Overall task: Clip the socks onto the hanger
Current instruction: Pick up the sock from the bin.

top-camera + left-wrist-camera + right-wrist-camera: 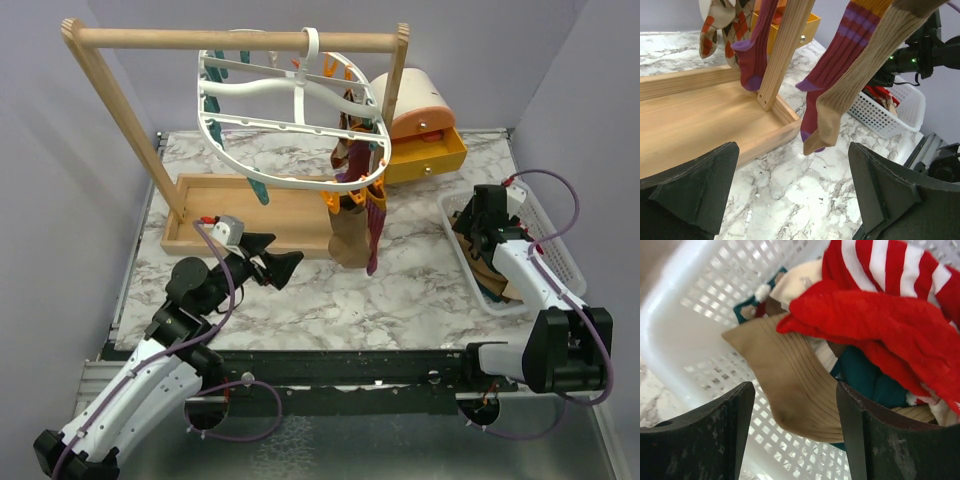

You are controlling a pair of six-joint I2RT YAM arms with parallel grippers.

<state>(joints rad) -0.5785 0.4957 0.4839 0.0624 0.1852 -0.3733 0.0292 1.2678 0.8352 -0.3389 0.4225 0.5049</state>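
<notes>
We are holding our left claw (283, 256) spread wide above the counter (400, 300). Our right claw (795, 395) is hanging released over a tan sock (775, 360) in the basket (680, 340).

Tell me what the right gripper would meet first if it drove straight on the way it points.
Most likely the tan sock in the white basket: it lies centred between the open jaws of the right gripper in the wrist view. The red sock is off to one side. Depth is unclear.
</notes>
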